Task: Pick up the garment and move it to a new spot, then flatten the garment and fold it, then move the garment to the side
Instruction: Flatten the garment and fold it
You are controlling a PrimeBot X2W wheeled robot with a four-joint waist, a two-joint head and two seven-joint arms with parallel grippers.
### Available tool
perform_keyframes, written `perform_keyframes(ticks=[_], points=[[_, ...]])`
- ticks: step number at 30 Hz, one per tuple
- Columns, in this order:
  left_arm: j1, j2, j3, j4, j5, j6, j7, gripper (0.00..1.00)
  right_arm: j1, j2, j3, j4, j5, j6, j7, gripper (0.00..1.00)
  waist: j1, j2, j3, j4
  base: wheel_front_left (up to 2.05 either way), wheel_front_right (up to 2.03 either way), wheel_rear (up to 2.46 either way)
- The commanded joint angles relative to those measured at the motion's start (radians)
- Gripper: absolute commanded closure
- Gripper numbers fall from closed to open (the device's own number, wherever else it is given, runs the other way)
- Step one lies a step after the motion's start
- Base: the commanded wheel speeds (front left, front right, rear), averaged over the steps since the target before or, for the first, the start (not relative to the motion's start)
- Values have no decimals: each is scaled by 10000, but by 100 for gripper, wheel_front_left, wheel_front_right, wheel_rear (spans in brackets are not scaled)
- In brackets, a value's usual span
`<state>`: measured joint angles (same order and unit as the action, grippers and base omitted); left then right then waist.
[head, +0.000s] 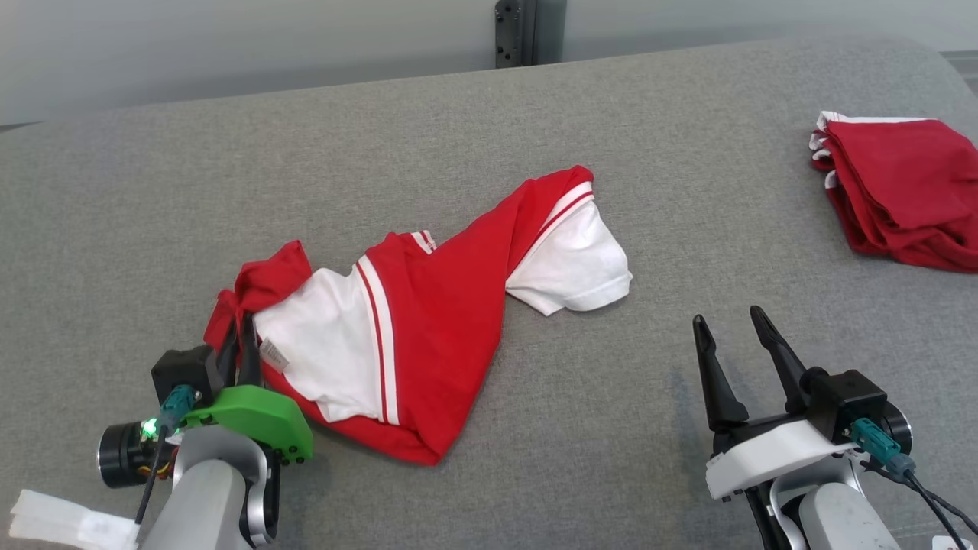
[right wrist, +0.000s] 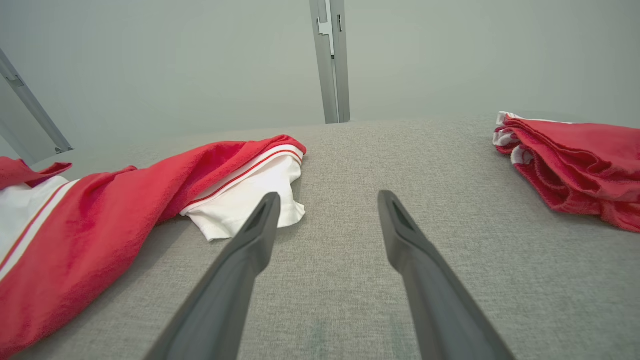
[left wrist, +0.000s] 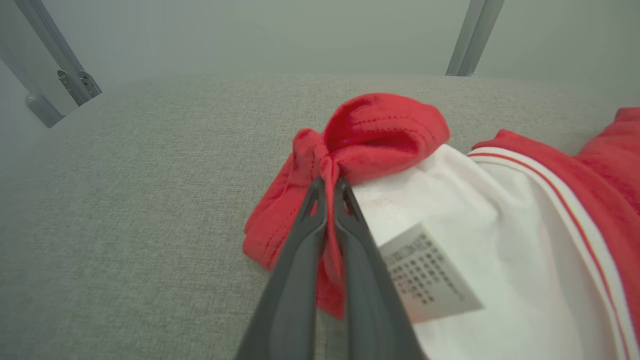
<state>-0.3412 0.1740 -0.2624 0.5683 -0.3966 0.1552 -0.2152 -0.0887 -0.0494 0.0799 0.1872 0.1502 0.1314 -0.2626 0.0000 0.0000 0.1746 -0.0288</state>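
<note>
Left tool (left wrist: 327,185) pinches a bunched red corner of the red-and-white garment (head: 443,305); right tool (head: 727,317) hovers spread above the grey surface (head: 581,458)

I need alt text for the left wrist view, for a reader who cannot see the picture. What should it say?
The left gripper is shut on a bunched red edge of a red and white shirt, which lies on a grey table top. A grey printed label lies on the white part of the shirt, just right of the gripper.
</note>
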Motion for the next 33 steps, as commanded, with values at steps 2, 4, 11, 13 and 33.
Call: perform_keyframes(ticks=[2,4,11,13,33], points=[[414,78,137,-169,-202,109,-110,47,137,-22,-5,29,-69,-15,-31,0,0,0,-248,288,0,0,0],[686,107,251,-330,-251,191,-160,56,177,-20,-14,44,-92,-15,-31,0,0,0,-288,354,0,0,0],[2062,141,813,-1104,-679,667,-321,70,253,-22,25,60,-111,-15,-31,0,0,0,-399,491,0,0,0],[2379,135,871,-1224,-792,701,-296,35,275,-22,31,70,-113,-15,-31,0,0,0,-417,516,0,0,0],[2860,88,831,-2421,-1105,964,350,0,126,-19,189,162,-86,-15,-31,0,0,0,-386,64,0,0,0]])
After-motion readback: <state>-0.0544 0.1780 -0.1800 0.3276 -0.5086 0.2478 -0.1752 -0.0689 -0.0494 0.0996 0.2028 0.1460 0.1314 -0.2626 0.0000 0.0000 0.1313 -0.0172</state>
